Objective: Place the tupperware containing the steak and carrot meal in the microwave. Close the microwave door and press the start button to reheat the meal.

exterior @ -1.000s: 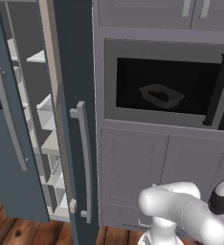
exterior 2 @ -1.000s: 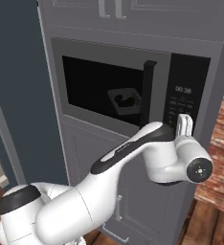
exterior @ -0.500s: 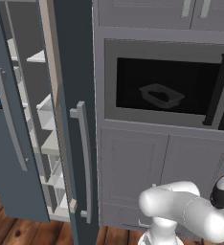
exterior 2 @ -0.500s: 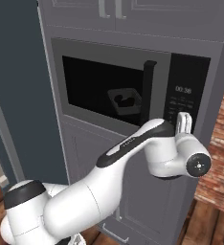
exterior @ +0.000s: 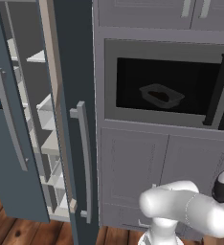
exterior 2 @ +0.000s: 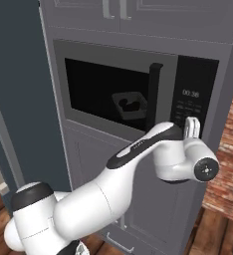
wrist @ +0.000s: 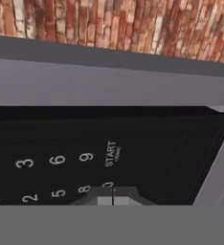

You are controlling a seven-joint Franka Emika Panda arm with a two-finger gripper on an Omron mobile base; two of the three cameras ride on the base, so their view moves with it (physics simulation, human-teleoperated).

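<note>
The microwave (exterior 2: 58,47) sits in grey cabinetry with its black microwave door (exterior 2: 88,84) shut flat against the front. Through the dark glass I see the tupperware (exterior 2: 130,105) (exterior: 162,95) on the cavity floor, with the steak and carrot meal (exterior: 157,94) as dim reddish shapes inside it. My gripper (exterior 2: 191,127) is shut and empty, pointing at the black control panel (exterior 2: 190,99) to the right of the door handle (exterior 2: 155,94). In the hand view the fingertips (wrist: 104,197) are pressed together just below the START label (wrist: 112,153); whether they touch the panel I cannot tell.
The tall blue-grey fridge door (exterior: 71,119) stands open to the left of the microwave, showing white shelves (exterior: 42,105). Grey cabinet doors (exterior: 133,177) run below the microwave. A brick wall (exterior 2: 230,149) is at the right.
The hand has edged slightly up and closer to the control panel, and the arm's lower links have shifted. The door and the tupperware have not moved.
</note>
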